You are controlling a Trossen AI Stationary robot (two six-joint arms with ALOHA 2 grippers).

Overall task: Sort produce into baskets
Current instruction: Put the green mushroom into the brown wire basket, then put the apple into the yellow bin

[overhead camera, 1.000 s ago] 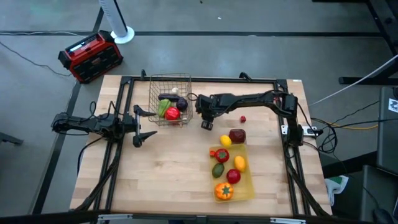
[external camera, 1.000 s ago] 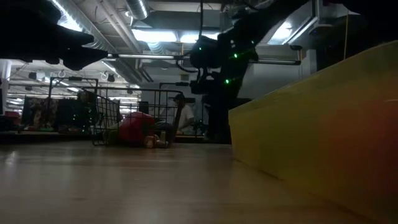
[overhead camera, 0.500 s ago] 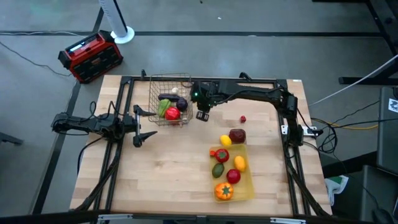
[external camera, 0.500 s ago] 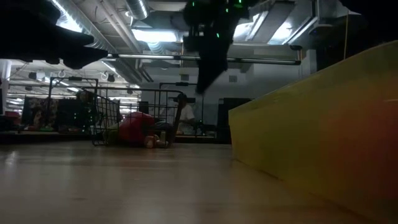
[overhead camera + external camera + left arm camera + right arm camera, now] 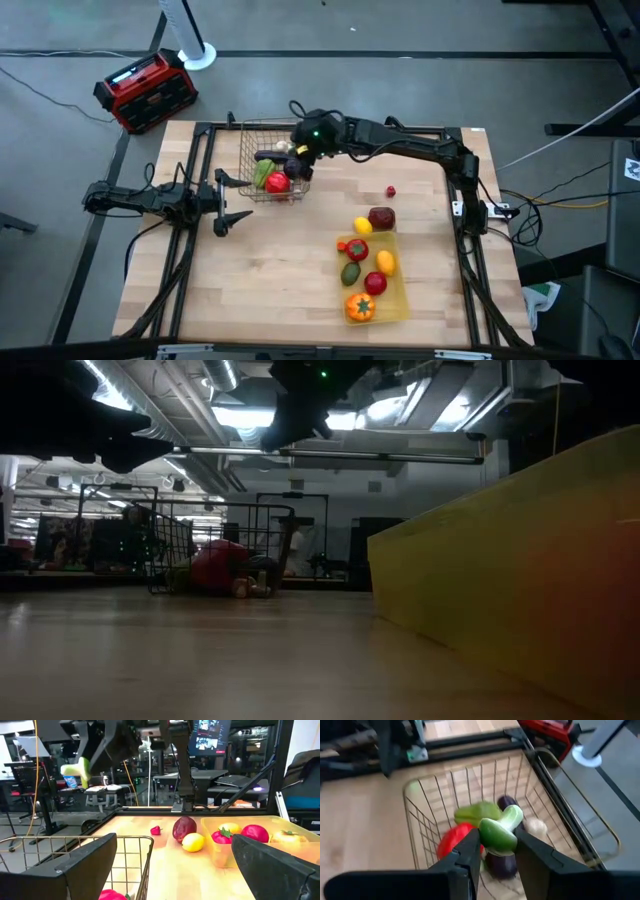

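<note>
Right jaws clamp green vegetable (image 5: 501, 831) — above wire basket (image 5: 555, 847).

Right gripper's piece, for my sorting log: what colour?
Green with a pale stalk, clearest in the right wrist view.

A lab: exposed ceiling ducts (image 5: 190, 405), monitors (image 5: 207, 735), cluttered workbenches (image 5: 107, 790).

A light wooden table (image 5: 270, 270) carries the wire-mesh basket (image 5: 272, 172) near its far edge and the yellow tray (image 5: 378, 285) toward the near right. Just beyond the tray, a dark red fruit (image 5: 381, 217) and a yellow lemon (image 5: 362, 226) lie on the wood; a small red piece (image 5: 390, 190) lies farther back.
</note>
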